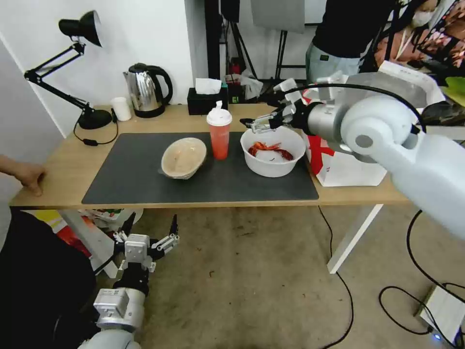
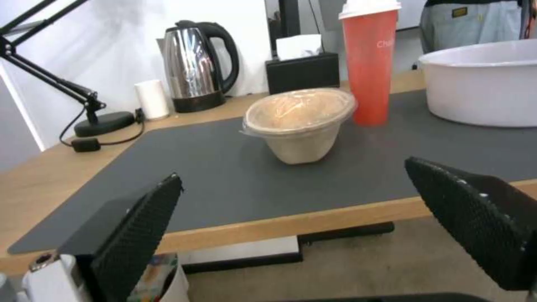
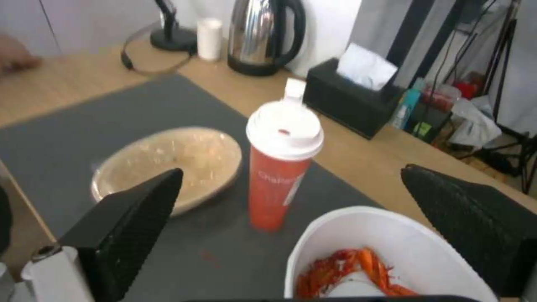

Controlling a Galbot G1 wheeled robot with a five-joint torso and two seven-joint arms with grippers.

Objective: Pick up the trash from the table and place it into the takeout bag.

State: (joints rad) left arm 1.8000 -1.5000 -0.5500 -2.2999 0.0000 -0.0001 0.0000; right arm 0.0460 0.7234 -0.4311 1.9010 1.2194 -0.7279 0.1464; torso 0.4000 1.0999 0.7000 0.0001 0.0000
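Observation:
On the table's dark mat sits the trash: a beige paper bowl under clear film, a red cup with a white lid, and a white bowl of red crayfish shells. My right gripper hangs open well above that bowl, holding nothing. The takeout bag stands at the table's right end, partly hidden by my right arm. My left gripper is open, low in front of the table's edge.
A steel kettle, black tissue box, small white cup and desk lamp line the back edge. A person's hand rests on the table's left end. Cables run over the floor by the white leg.

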